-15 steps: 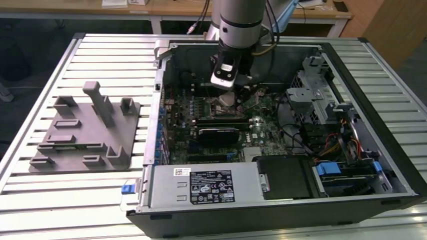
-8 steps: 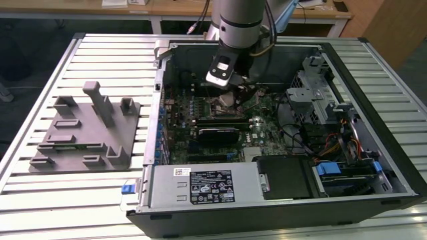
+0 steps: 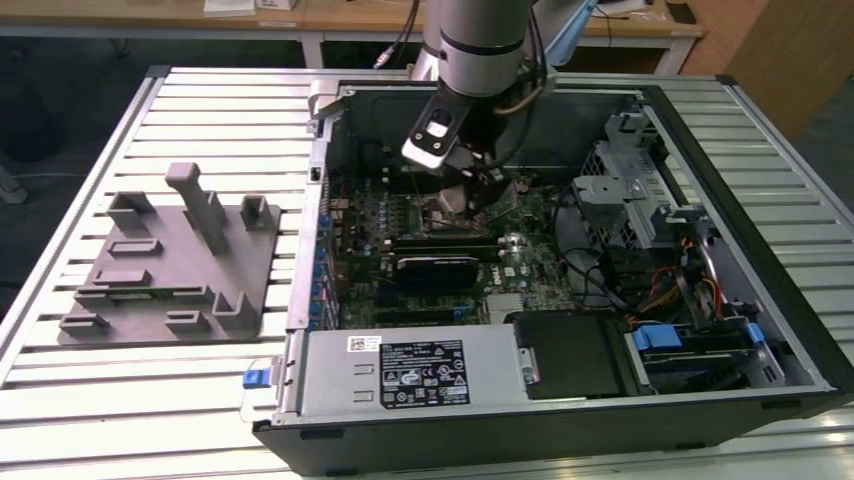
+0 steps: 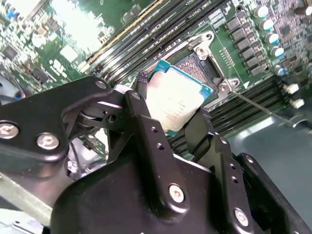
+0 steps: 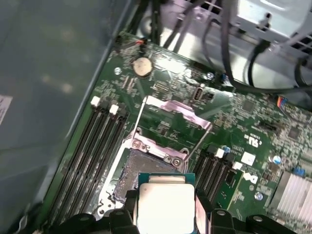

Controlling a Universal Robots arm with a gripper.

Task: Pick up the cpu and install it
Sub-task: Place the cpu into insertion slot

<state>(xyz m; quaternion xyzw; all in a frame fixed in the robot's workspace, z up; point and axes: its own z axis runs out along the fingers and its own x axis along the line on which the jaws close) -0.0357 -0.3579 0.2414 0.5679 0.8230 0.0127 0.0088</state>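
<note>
In both wrist views my gripper (image 4: pixel 171 113) is shut on the cpu (image 4: pixel 176 100), a small square chip with a silvery top and a teal edge, its black fingers (image 4: pixel 142 105) pressing two opposite sides. The cpu (image 5: pixel 165 207) hangs tilted just above the motherboard's open socket (image 5: pixel 142 168), partly overlapping it. The socket's metal load plate (image 5: pixel 178 116) is swung up and its lever stands raised. In the exterior view the gripper (image 3: pixel 458 188) reaches down into the open computer case (image 3: pixel 561 400) over the upper middle of the motherboard.
Black memory slots (image 5: pixel 100 146) run beside the socket, and more lie on its other side. A coin battery (image 5: pixel 142 66) and black cables (image 5: pixel 229 44) lie beyond it. Outside the case, on the exterior view's left, a grey fixture (image 3: pixel 174 260) with upright posts sits on the slatted table (image 3: pixel 107 420).
</note>
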